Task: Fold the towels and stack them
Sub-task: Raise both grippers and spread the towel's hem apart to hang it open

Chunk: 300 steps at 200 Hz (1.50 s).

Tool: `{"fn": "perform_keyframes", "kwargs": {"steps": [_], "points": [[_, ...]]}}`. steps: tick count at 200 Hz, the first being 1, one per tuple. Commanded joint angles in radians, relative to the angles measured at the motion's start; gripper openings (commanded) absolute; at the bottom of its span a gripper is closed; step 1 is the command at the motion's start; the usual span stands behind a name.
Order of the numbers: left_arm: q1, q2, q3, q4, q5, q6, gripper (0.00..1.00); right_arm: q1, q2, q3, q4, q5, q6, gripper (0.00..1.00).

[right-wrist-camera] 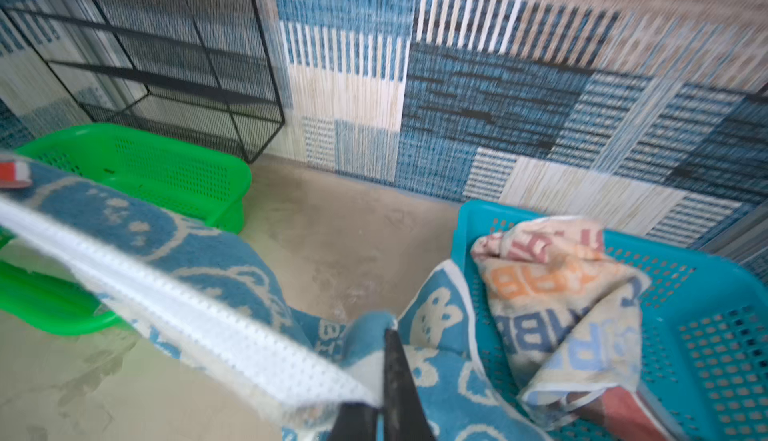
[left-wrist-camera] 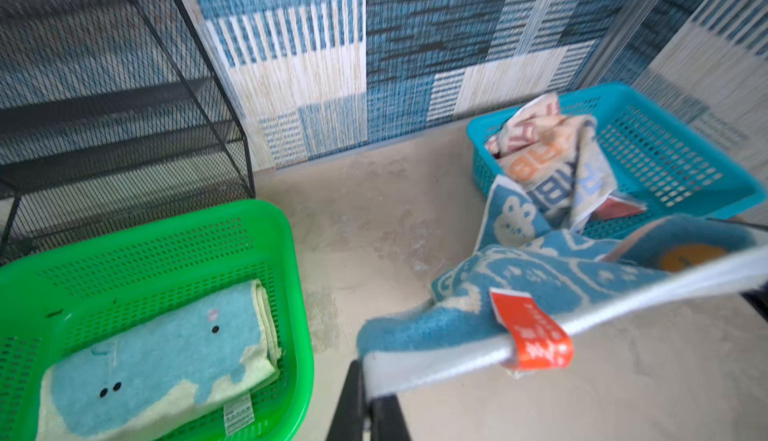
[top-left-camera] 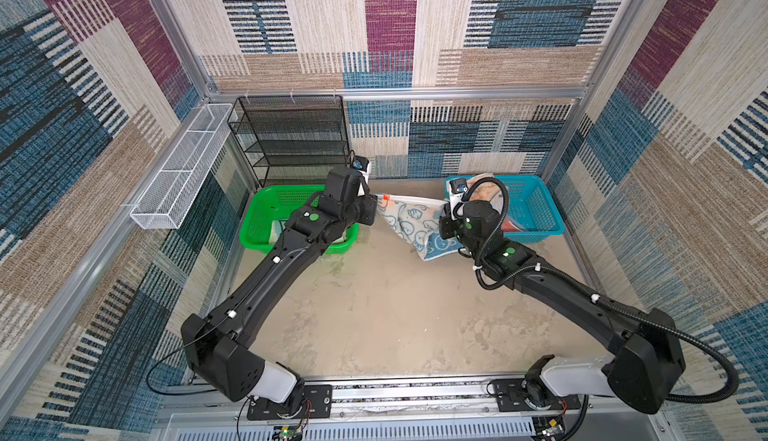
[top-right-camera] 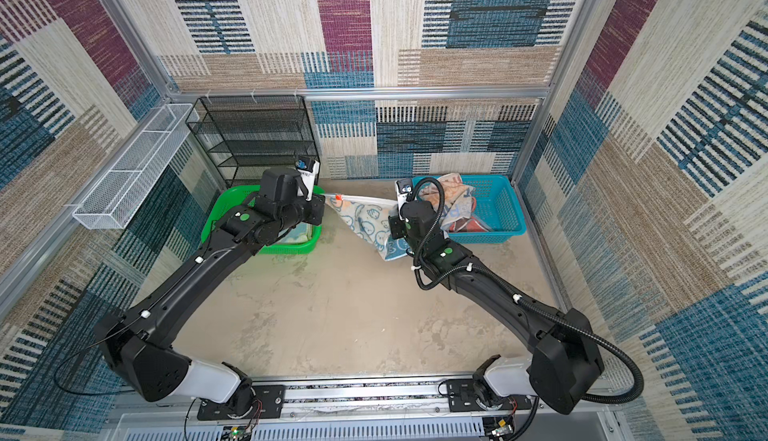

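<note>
- The blue terry towel with white rabbits (top-left-camera: 409, 227) is held in the air between the two baskets. Its white hem is drawn taut from one gripper to the other, and the rest hangs below.
- The left gripper (left-wrist-camera: 368, 380) is clamped shut on one end of that hem, close to the orange fabric tag (left-wrist-camera: 532, 331).
- The right gripper (right-wrist-camera: 378, 385) is closed tight on the opposite end of the hem, just beside the blue plastic basket (right-wrist-camera: 727, 335).
- Whether the towel's lowest corner touches the beige tabletop (top-left-camera: 395, 314) cannot be told.
- The pale aqua-and-cream towel (left-wrist-camera: 158, 360) is seen folded flat inside the green plastic basket (left-wrist-camera: 166, 231).
- The whitish towel with orange and blue letters (right-wrist-camera: 557, 306) lies crumpled in the blue basket, and the coral towel (right-wrist-camera: 623, 414) is partly covered beneath it.
- A black mesh shelf rack (top-left-camera: 291, 139) stands behind the green basket, against the back wall.
</note>
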Motion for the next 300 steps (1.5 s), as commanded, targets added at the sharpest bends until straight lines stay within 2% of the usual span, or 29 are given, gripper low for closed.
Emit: {"fn": "perform_keyframes", "kwargs": {"steps": [1,33,88,151,217,236,257,300], "points": [[0.002,-0.047,0.041,-0.002,-0.01,0.041,0.0,-0.005,-0.037,0.078,-0.055,0.116,-0.063,0.0],[0.002,-0.144,0.067,-0.006,0.049,0.054,0.0,-0.005,-0.125,0.129,-0.055,0.019,-0.11,0.0],[0.002,-0.306,0.05,-0.003,0.189,0.03,0.0,-0.005,-0.267,0.175,-0.131,-0.254,-0.146,0.0],[0.002,-0.385,0.079,-0.003,0.287,-0.009,0.0,-0.005,-0.44,0.182,-0.128,-0.371,-0.086,0.0],[0.003,-0.468,0.064,-0.008,0.358,-0.047,0.0,-0.005,-0.533,0.17,-0.164,-0.39,-0.048,0.0],[0.003,-0.475,0.044,-0.002,0.349,-0.053,0.0,-0.005,-0.518,0.159,-0.161,-0.347,-0.035,0.0],[0.002,-0.462,0.021,0.011,0.285,-0.045,0.0,-0.005,-0.473,0.146,-0.155,-0.216,-0.032,0.0],[0.003,-0.338,0.01,0.009,0.049,0.015,0.0,-0.009,-0.325,0.118,-0.1,-0.008,-0.079,0.0]]}}
